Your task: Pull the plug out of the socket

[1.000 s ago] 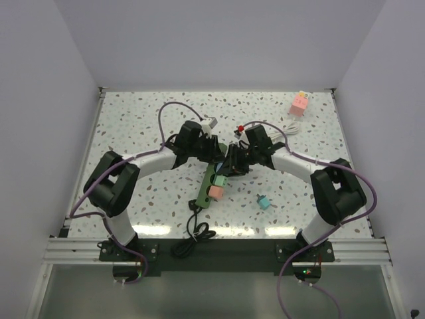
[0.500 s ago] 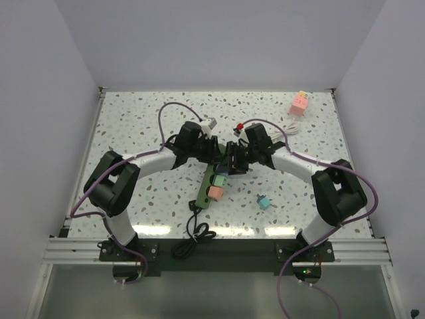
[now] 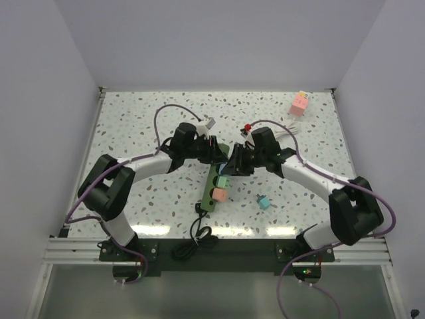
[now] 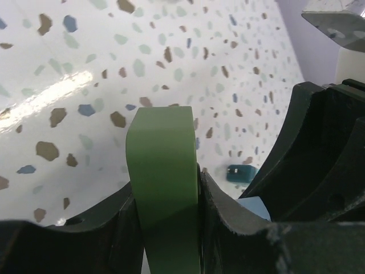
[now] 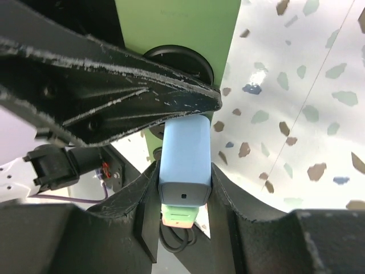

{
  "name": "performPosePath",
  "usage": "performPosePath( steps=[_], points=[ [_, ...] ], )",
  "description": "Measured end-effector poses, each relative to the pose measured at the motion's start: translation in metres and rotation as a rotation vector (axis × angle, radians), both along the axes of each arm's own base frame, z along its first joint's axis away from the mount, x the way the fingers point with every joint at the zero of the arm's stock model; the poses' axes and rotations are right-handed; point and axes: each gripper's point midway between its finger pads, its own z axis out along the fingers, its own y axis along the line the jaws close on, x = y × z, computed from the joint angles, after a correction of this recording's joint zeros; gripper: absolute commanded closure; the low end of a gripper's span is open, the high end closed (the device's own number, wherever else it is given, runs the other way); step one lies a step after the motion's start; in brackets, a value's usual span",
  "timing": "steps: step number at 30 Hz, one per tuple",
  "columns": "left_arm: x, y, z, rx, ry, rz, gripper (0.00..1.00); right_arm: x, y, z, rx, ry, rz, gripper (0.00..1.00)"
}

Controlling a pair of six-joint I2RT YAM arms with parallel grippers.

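Observation:
The dark-green socket strip point(image 3: 211, 191) lies at the table's middle, with a green plug point(image 3: 223, 181) and a pink plug point(image 3: 218, 195) standing in it. My left gripper point(image 3: 218, 154) is shut on the strip's far end; the strip point(image 4: 163, 165) sits clamped between its fingers point(image 4: 225, 200). My right gripper point(image 3: 234, 164) is shut on a light-blue plug point(image 5: 183, 157) right at the strip point(image 5: 177, 25). The plug's far end is hidden behind the left finger point(image 5: 114, 85), so I cannot tell if it still sits in the socket.
A loose teal plug point(image 3: 263, 201) lies to the right of the strip. A pink-and-yellow block point(image 3: 299, 103) sits at the back right, with a white cable point(image 3: 287, 129) near it. The strip's black cord point(image 3: 199, 232) coils at the near edge. White walls enclose the table.
The right arm's elbow has swung out to the right. The strip with its green and pink plugs has shifted slightly right. Both grippers keep their hold.

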Motion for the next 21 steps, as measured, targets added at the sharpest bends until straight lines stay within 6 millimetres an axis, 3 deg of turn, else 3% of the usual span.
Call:
performPosePath(
  steps=[4, 9, 12, 21],
  points=[
    [-0.004, -0.002, 0.025, -0.054, -0.048, -0.019, 1.00, -0.011, -0.013, 0.026, 0.022, -0.084, -0.017, 1.00],
    [0.023, 0.061, -0.019, 0.086, 0.016, 0.175, 1.00, -0.023, -0.039, 0.034, 0.003, -0.105, -0.046, 1.00],
    [0.025, 0.075, -0.030, 0.126, 0.043, 0.221, 1.00, -0.030, -0.045, 0.024, -0.033, -0.073, -0.038, 1.00],
    [0.024, 0.071, -0.024, 0.136, 0.027, 0.201, 1.00, -0.050, -0.071, -0.036, -0.249, 0.107, -0.009, 1.00]
  ],
)
